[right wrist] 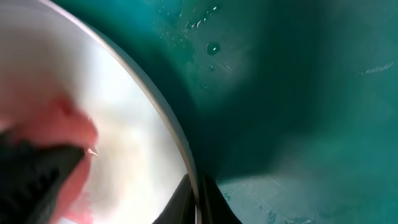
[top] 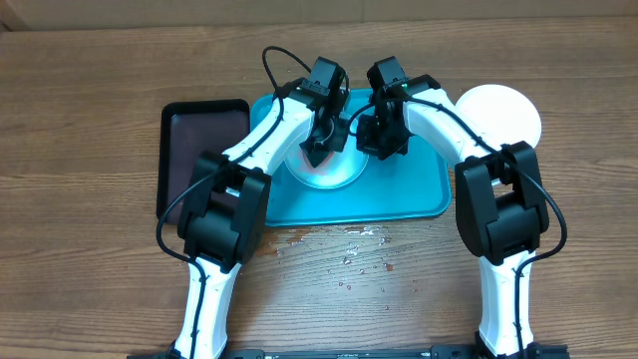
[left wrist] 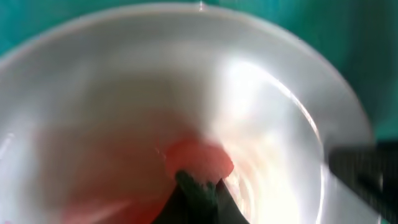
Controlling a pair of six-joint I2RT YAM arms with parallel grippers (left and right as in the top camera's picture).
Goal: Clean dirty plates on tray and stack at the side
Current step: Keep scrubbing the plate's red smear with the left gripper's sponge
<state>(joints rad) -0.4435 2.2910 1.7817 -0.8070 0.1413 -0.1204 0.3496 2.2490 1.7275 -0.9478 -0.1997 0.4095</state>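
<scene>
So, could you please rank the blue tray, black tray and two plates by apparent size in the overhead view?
1. blue tray
2. black tray
3. white plate and smeared plate: they look alike and both are partly hidden, so unranked.

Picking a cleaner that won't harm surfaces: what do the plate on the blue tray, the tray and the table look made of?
The plate: probably plastic, smooth and glossy; bright glare streaks and a thin rim.
The tray: likely moulded plastic, slight sheen; rounded corners, water beading on it.
The table: wood or wood-look laminate, matte; grain lines show, but which is unclear.
</scene>
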